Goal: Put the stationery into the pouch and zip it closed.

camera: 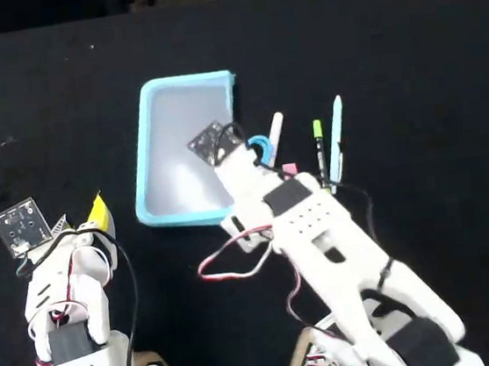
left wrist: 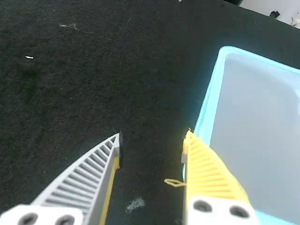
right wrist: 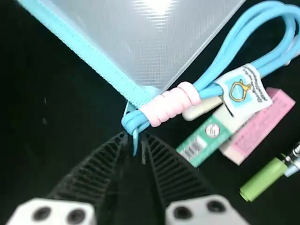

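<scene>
The black tabletop [camera: 407,58] carries all items. Nearest, the left gripper [left wrist: 152,140] hangs above bare tabletop just beside one edge of the pouch [left wrist: 253,117]; its jaws are partly open and hold nothing. Farther in, the right gripper [right wrist: 135,138] sits at a corner of the pouch. Its jaws are closed almost fully and pinch the tail end of a blue cord [right wrist: 243,47], which is bound with a pink wrap [right wrist: 168,105] at that corner. The pouch, light blue and translucent, lies flat at mid-table. Just beside the cord lie a pink eraser [right wrist: 255,129] and a green pen [camera: 319,144]. A white pen [camera: 274,131] and a light-blue pen [camera: 336,133] lie alongside, all outside the pouch.
</scene>
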### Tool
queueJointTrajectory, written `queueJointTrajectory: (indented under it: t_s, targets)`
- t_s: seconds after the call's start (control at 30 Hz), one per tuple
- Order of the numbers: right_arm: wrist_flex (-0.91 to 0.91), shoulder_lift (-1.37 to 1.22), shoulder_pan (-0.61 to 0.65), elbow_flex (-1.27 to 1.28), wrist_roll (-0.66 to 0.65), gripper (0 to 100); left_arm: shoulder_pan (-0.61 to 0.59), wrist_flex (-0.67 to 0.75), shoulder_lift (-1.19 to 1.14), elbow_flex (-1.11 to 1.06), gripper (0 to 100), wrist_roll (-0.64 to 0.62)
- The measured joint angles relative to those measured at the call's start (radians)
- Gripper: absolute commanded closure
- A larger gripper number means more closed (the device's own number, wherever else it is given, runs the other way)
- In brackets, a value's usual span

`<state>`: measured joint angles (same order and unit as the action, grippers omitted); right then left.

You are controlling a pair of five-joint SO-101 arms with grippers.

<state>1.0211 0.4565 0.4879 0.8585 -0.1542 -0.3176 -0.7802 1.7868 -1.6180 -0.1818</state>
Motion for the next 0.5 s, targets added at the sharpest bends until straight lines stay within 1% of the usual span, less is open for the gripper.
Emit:
queueJointTrajectory:
  t_s: [0.07, 0.13, 0.3, 0.4, 0.5]
  targets:
    - [0.046, 0.043, 0.0, 0.009, -0.017, 87.3, 0.0, 0.0, 0.0, 0.0, 78, 0.0]
    - [0.095, 0.074, 0.0, 0.011, -0.025, 82.9, 0.0, 0.0, 0.0, 0.0, 78, 0.0]
    - [0.118, 0.095, 0.0, 0.011, -0.029, 85.7, 0.0, 0.0, 0.0, 0.0, 78, 0.0]
    - [0.114, 0.095, 0.0, -0.035, -0.023, 85.8, 0.0, 0.0, 0.0, 0.0, 78, 0.0]
    - [0.112, 0.095, 0.0, -0.098, 0.058, 85.8, 0.0, 0.0, 0.0, 0.0, 78, 0.0]
